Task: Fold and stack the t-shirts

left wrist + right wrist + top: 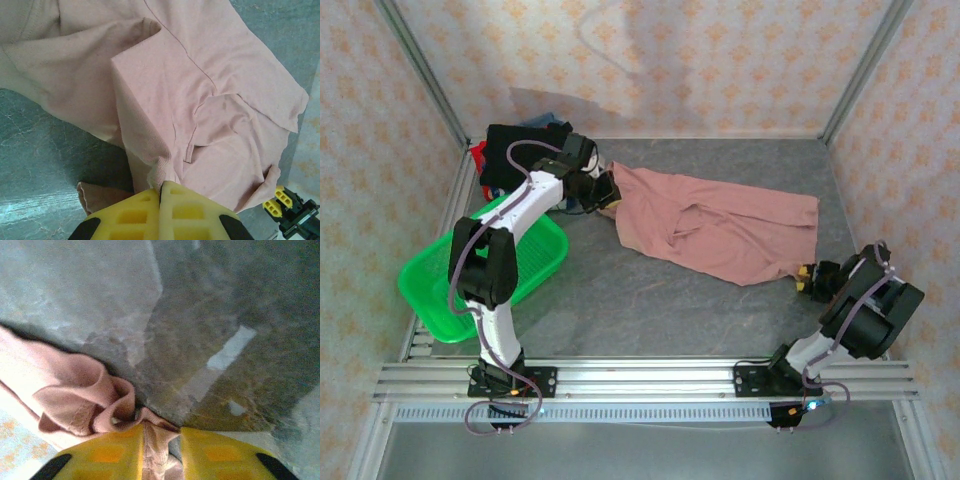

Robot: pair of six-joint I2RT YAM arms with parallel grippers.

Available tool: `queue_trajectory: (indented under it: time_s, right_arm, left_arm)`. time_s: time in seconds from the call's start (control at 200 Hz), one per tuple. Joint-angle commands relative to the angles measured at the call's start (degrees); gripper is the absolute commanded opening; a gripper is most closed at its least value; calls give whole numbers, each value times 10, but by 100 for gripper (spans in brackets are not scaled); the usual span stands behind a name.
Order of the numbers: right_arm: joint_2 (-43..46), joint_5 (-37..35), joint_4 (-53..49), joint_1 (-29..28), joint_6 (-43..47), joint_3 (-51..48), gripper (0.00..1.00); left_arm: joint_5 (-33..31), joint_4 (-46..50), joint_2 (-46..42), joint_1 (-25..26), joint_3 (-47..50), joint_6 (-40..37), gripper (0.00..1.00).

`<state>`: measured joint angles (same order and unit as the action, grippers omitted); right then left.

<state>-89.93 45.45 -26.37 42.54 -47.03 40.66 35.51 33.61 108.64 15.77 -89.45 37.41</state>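
Pink t-shirt, one end tight in left fingers, opposite hem inside narrow right fingers, grip uncertain.

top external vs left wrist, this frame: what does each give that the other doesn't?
Top external adds: the green basket at the left edge, the dark pile of folded shirts at the back left, and the full spread of the pink shirt.
Left wrist adds: the grip up close, with the left gripper shut on a bunched fold of the pink shirt, plus its seams and creases.
Shared: the pink shirt, the left gripper at its left end, and the right gripper by its near right corner.
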Motion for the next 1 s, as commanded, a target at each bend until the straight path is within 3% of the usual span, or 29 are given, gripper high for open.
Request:
queue_trajectory:
  time_s: [0.0,0.205,0.625,0.996]
  right_arm:
    - [-51,-19,100,-11,-26,20,20]
    - [-38,-44,32,-11,12,64,0]
    - [136,-180,-235,-10,139,116,0]
    - [202,-217,-297,-10,150,65,0]
  left_arm:
    - [-7,15,4,2,-14,-8,0]
    - [-12,22,0,1,-13,-14,0]
    - [-55,65,-98,-13,52,-3,0]
    - [-162,140,-237,-17,170,50,0]
